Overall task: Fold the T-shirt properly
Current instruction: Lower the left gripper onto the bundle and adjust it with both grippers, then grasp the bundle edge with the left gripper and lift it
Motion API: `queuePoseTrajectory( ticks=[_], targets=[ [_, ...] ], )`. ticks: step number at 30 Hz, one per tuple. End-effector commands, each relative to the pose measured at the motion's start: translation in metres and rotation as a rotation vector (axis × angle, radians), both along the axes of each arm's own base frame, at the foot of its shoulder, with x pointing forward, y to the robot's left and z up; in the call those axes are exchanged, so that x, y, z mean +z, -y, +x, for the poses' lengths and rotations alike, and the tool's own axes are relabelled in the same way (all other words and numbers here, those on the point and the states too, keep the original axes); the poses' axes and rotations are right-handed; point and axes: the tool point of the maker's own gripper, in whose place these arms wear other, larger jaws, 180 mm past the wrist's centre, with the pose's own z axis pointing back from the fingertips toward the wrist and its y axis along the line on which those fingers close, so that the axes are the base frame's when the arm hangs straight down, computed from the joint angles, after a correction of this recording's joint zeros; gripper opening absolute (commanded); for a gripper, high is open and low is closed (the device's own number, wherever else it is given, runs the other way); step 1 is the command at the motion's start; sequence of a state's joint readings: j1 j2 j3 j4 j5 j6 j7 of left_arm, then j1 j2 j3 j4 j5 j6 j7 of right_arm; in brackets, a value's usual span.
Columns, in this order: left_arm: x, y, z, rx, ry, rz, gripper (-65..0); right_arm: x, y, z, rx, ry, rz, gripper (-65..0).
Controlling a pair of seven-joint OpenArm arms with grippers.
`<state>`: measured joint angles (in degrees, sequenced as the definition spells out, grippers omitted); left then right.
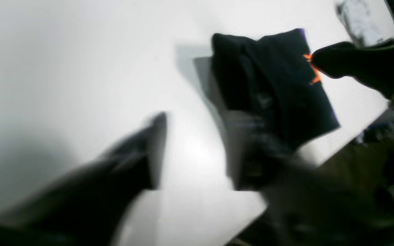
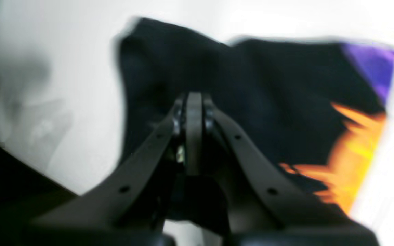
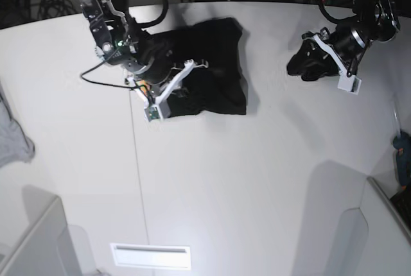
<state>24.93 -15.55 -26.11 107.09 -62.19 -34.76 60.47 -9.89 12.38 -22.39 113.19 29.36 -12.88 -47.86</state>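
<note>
One black T-shirt point(image 3: 205, 70) lies folded into a compact bundle on the white desk point(image 3: 225, 180). Soft and limp, it is best taken by a doubled edge. Right claw point(image 2: 193, 102) hangs pressed shut over the cloth, seemingly pinching nothing. Left claw point(image 1: 197, 150) hangs apart, jaws spread, empty.

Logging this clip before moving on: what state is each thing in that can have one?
Black cloth T-shirt: folded into a compact bundle, flat on the white table, orange and purple print showing at one edge.
Right gripper: shut, over the T-shirt.
Left gripper: jaws apart, empty, clear of the T-shirt.
Light grey cloth: crumpled at table edge.
</note>
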Motion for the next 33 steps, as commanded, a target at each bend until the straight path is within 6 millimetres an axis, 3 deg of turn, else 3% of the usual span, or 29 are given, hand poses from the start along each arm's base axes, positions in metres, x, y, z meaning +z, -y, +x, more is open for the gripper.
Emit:
queuePoseTrajectory(
  ticks=[1, 4, 6, 12, 24, 33],
  targets=[
    [0.009, 0.013, 0.004, -0.031, 0.036, -0.04, -22.9, 0.012, 0.005, 0.006, -0.011, 0.046, 0.009, -65.0],
    [0.006, 0.042, 0.008, -0.083, 0.033, -0.091, -8.9, 0.008, 0.024, 0.006, -0.056, 0.06, -0.012, -65.0],
    [0.002, 0.057, 0.01, -0.092, 0.023, -0.133, -5.9, 0.005, 0.032, 0.003, -0.078, 0.072, -0.017, -65.0],
    [-0.032, 0.075, 0.012, -0.095, -0.06, -0.127, -5.9, -0.001, 0.052, -0.005, -0.097, 0.086, -0.03, -65.0],
    [-0.079, 0.104, 0.009, -0.102, -0.179, -0.078, -5.9, -0.002, 0.097, -0.006, -0.165, 0.101, -0.079, -65.0],
    [-0.086, 0.116, 0.02, -0.079, -0.205, -0.127, -5.9, -0.002, 0.106, -0.006, -0.187, 0.102, -0.091, -65.0]
  ],
)
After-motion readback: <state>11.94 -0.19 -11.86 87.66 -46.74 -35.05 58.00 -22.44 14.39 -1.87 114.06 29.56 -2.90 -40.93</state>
